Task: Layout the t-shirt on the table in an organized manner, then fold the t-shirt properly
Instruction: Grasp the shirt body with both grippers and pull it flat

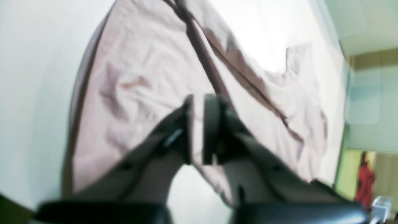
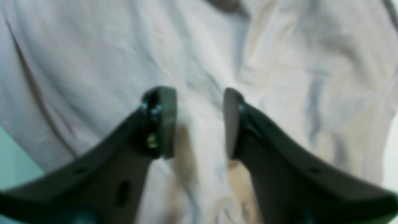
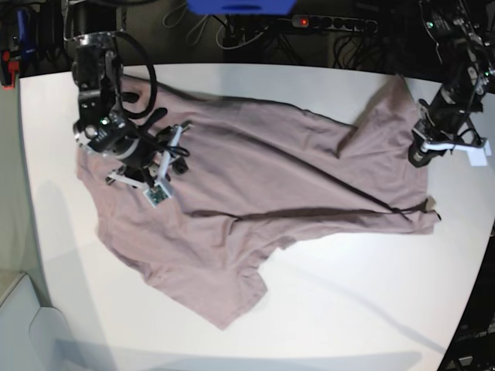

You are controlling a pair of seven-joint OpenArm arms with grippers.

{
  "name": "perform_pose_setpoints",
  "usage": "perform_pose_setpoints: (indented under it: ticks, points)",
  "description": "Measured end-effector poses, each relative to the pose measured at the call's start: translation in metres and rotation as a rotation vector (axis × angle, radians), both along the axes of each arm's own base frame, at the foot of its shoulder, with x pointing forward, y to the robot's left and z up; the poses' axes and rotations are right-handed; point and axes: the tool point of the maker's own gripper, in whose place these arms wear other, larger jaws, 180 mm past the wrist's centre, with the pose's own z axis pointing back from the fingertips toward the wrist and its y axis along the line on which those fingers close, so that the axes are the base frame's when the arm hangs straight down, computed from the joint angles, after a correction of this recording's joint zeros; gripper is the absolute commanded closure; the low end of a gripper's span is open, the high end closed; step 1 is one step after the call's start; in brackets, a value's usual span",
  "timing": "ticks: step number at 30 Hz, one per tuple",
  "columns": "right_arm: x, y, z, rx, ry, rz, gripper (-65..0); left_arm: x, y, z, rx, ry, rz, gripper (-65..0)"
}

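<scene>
From my remote station, the base view showed a dark strip behind the counter (image 3: 325,309), cluttered with tangled cables (image 3: 232,31), a black power strip (image 3: 332,23) with a lit red switch, and a blue object (image 3: 240,6) at the top edge. Light fell bright and even from above. In the left wrist view, blurred pale green panels (image 1: 363,102) and something red (image 1: 365,180) filled the right side.

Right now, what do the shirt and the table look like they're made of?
The shirt looks like soft, matte knit cloth, probably cotton or a blend: it creases, drapes and lies limp in folds. The table looks like a hard, smooth white board, perhaps laminate or painted, with a slight gloss: soft shadows and faint sheen show on it. The exact materials cannot be told from looks.
</scene>
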Motion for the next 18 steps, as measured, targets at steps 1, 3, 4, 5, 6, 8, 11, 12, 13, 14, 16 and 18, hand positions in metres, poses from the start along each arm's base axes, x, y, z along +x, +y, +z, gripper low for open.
perform_pose_setpoints:
  ticks: [1,3,4,5,6,8,11,12,13,14,16,18]
  points:
    - [0.001,-0.001,-0.006,-0.002,0.018,-0.004,-9.9,0.008,0.003,-0.007,-0.007,0.006,0.019,0.0]
    - [0.003,-0.003,-0.012,0.0,0.037,-0.008,0.0,0.017,0.001,-0.03,-0.007,0.069,0.013,-0.3]
    - [0.005,-0.004,-0.014,-0.002,0.042,-0.011,0.0,0.018,-0.002,-0.044,-0.005,0.113,-0.002,-0.3]
    - [0.007,-0.004,-0.016,-0.003,0.046,-0.012,0.0,0.02,-0.004,-0.055,-0.006,0.145,-0.003,-0.3]
    - [0.01,-0.005,-0.017,-0.002,0.048,-0.014,0.0,0.019,-0.005,-0.065,0.005,0.175,-0.002,-0.3]
    - [0.013,-0.006,-0.02,-0.001,0.061,-0.018,0.0,0.017,0.0,-0.08,0.04,0.231,0.002,-0.3]
    - [0.024,-0.015,-0.027,-0.014,0.08,-0.03,0.0,0.023,0.008,-0.093,0.119,0.281,-0.009,-0.3]
    - [0.029,-0.017,-0.029,-0.017,0.088,-0.035,0.0,0.028,0.009,-0.094,0.14,0.281,-0.016,-0.3]
    - [0.035,-0.02,-0.03,-0.013,0.093,-0.04,0.0,0.031,0.011,-0.097,0.166,0.292,-0.028,-0.3]
    - [0.04,-0.025,-0.032,-0.01,0.099,-0.046,0.0,0.032,0.016,-0.099,0.194,0.303,-0.031,-0.3]
    - [0.05,-0.037,-0.035,-0.003,0.101,-0.063,0.0,0.036,0.027,-0.1,0.248,0.316,-0.04,-0.3]
    - [0.061,-0.05,-0.037,-0.007,0.105,-0.082,0.0,0.036,0.046,-0.1,0.331,0.319,-0.015,-0.3]
